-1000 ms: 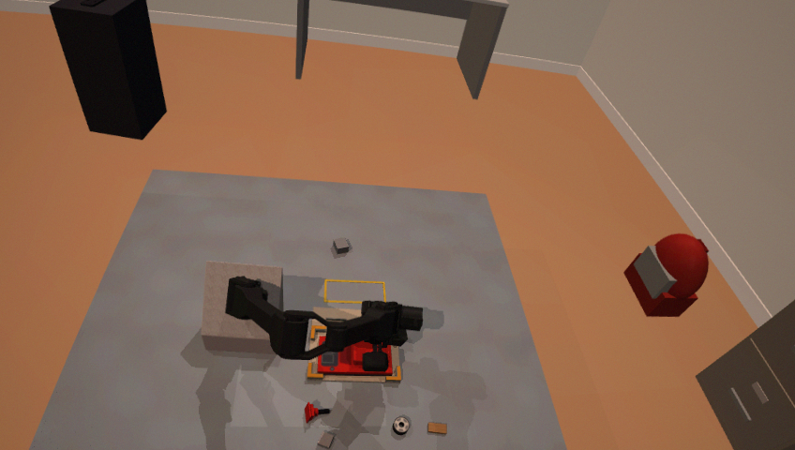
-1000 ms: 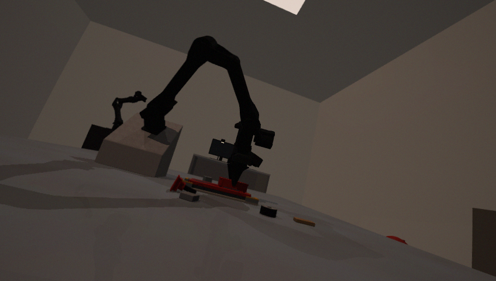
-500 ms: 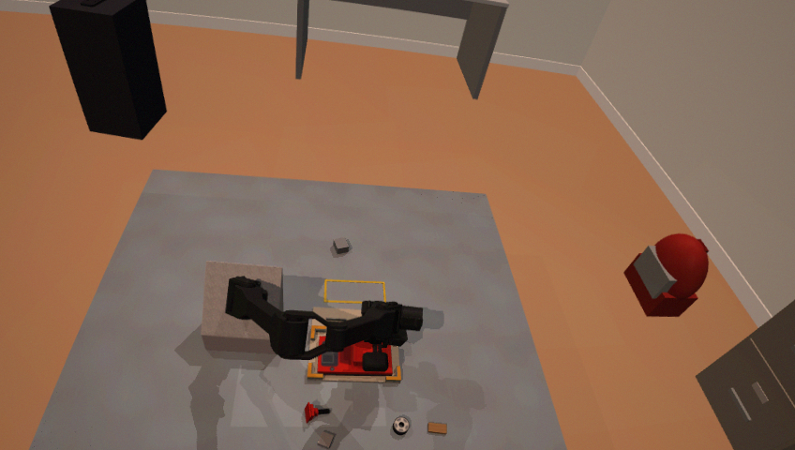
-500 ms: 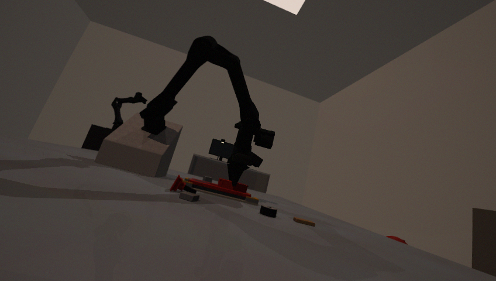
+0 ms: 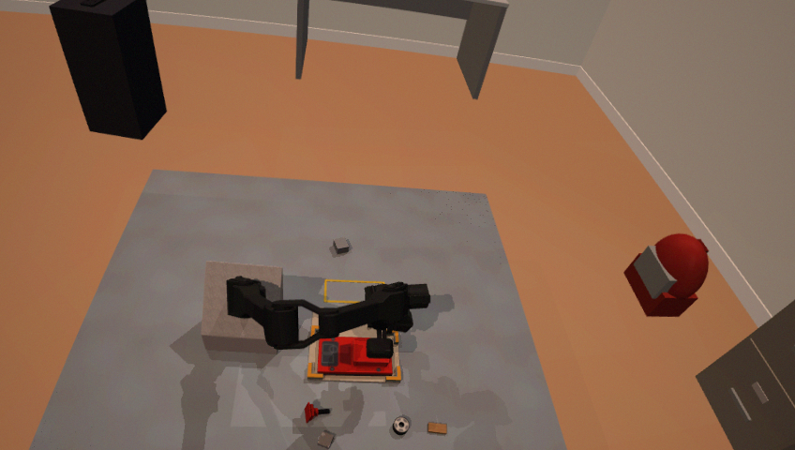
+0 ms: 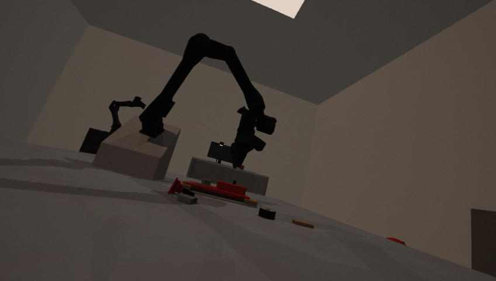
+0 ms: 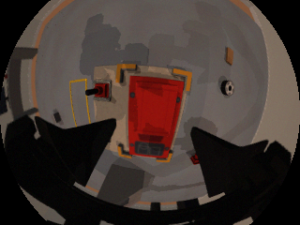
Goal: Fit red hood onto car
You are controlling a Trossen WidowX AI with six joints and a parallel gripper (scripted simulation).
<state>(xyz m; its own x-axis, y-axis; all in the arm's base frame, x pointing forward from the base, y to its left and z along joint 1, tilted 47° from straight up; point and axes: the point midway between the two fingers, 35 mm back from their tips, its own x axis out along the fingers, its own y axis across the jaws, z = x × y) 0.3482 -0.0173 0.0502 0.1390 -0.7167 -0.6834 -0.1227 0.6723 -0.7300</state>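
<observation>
And here is the gripper (image 5: 382, 337) (image 6: 236, 166) (image 7: 154, 127), poised above the car, fingers spread wide, released, nothing between them; below, the red hood (image 6: 231, 188) (image 7: 157, 107) sits on the chassis (image 5: 325, 368) (image 6: 209, 189) (image 7: 133, 119), in the jig with its orange corners; whether every peg is through its hole, I cannot tell!

The wrist view gives us a red-and-black piece (image 7: 101, 90) on the jig's pale board, one the arm (image 5: 356, 318) (image 6: 200, 43) covers from the top; the exterior, low and dim, shows the gap under the gripper, plus a second arm (image 6: 114, 113) behind and a monitor (image 6: 218, 150) on the desk, neither seen from the top.

Across the grey surface (image 5: 184, 222) (image 6: 139, 240) (image 7: 159, 33), streaked with shadow, a wheel (image 5: 400, 423) (image 6: 267, 213) (image 7: 228, 88) lies flat near an orange block (image 5: 437, 427) (image 6: 302, 223) (image 7: 230, 55); a yellow outline (image 5: 324, 291) (image 7: 78, 81) marks a spot beside the jig; and out in the room, orange floor (image 5: 278, 127), pale walls, a tall black cabinet (image 5: 112, 72), and a bright ceiling panel (image 6: 283, 4) overhead!
</observation>
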